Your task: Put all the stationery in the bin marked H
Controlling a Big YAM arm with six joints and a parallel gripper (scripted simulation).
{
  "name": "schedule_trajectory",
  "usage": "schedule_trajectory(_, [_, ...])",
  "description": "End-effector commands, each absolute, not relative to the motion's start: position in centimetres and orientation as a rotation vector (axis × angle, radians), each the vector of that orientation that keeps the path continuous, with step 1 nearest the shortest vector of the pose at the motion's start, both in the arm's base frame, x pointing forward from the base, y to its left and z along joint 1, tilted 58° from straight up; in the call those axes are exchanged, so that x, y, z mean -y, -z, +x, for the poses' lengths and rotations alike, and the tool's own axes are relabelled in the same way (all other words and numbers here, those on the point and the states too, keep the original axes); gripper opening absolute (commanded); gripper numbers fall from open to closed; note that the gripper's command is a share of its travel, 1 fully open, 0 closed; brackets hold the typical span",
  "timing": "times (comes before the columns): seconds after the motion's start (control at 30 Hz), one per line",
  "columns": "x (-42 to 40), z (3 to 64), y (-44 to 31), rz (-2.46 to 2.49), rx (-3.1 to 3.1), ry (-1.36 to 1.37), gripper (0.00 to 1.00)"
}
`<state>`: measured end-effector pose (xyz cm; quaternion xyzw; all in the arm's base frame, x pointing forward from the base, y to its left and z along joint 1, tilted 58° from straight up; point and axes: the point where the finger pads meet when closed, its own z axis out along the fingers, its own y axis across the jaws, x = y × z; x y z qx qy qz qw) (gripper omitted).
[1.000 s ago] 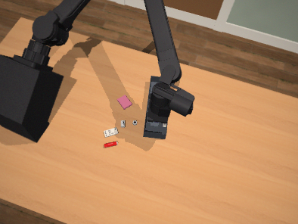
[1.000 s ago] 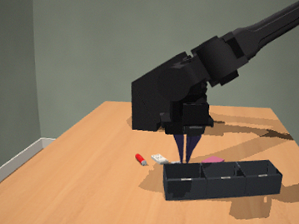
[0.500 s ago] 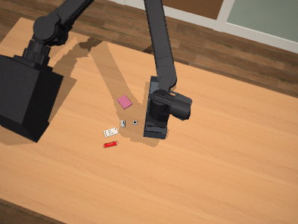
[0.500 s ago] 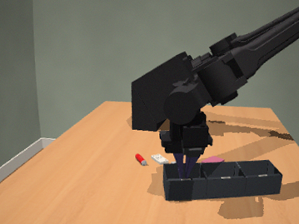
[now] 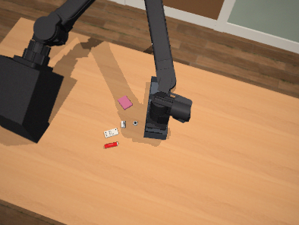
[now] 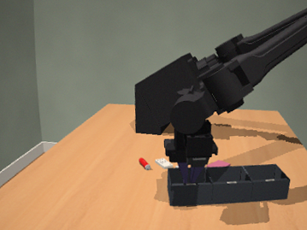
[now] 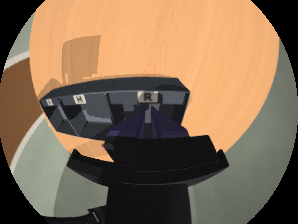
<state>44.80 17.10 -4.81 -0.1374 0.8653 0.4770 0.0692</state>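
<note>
A long dark bin row (image 5: 155, 134) (image 6: 247, 184) (image 7: 87, 96) with several compartments stands on the table; I can read H and R on its labels. My gripper (image 6: 190, 178) (image 7: 148, 109) points down with its purple fingers shut inside the end compartment, and I see nothing between them. In the top view the wrist hides the fingers. A pink pad (image 5: 124, 102) (image 6: 218, 164), a small binder clip (image 5: 123, 124), a metal nut (image 5: 134, 122), a white card with dots (image 5: 111, 132) (image 6: 163, 162) and a red stick (image 5: 111, 145) (image 6: 144, 163) lie on the table left of the bin.
The arm's big black base block (image 5: 23, 99) (image 6: 164, 103) stands at the table's left edge. The wooden table (image 5: 228, 163) stretches wide to the right and front of the bin.
</note>
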Motion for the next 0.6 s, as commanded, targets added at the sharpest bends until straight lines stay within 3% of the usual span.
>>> schedule_trajectory(0.0, [-17.68, 44.55, 4.86, -0.417, -2.607, -1.44, 0.09])
schedule_trajectory(0.57, [-17.7, 44.6, 4.55, -0.421, -2.601, -1.436, 0.09])
